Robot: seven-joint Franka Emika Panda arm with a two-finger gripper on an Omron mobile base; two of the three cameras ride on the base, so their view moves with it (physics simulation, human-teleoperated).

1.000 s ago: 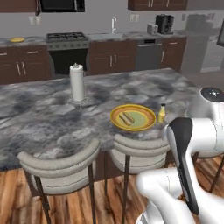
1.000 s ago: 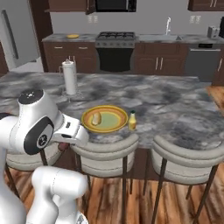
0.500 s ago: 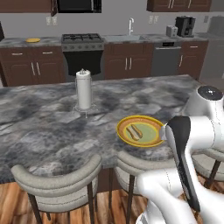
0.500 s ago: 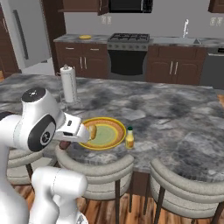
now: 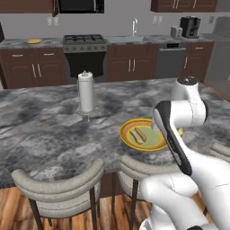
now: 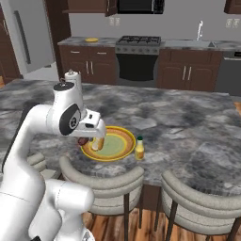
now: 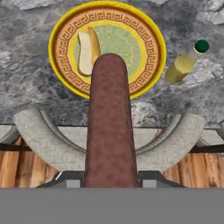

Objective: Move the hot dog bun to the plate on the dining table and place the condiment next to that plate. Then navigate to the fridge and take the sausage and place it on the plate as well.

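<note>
A dark red-brown sausage (image 7: pixel 109 118) is clamped in my gripper (image 7: pixel 109 180), which is shut on it and hovers over the near edge of the dining counter. Just ahead lies the yellow-rimmed plate (image 7: pixel 107 19) with the hot dog bun (image 7: pixel 87 50) on its left part. The yellow condiment bottle (image 7: pixel 186 63) with a green cap stands right beside the plate. From the right base view, the gripper (image 6: pixel 89 140) hangs above the plate's (image 6: pixel 117 146) left rim, close to the bun (image 6: pixel 98 143), with the bottle (image 6: pixel 139 148) to the right. My arm hides part of the plate (image 5: pixel 134 146) in the left base view.
Grey curved stools (image 6: pixel 103 181) (image 5: pixel 58 186) line the near side of the marble counter (image 6: pixel 188 132). A paper towel holder (image 5: pixel 86 92) stands further back. Behind are the stove (image 5: pixel 84 49), dark cabinets, and the fridge (image 6: pixel 28 33) at far left.
The whole picture has shifted, so the base has driven: the counter and plate now sit closer and lower in view. The gripper stays shut on the sausage.
</note>
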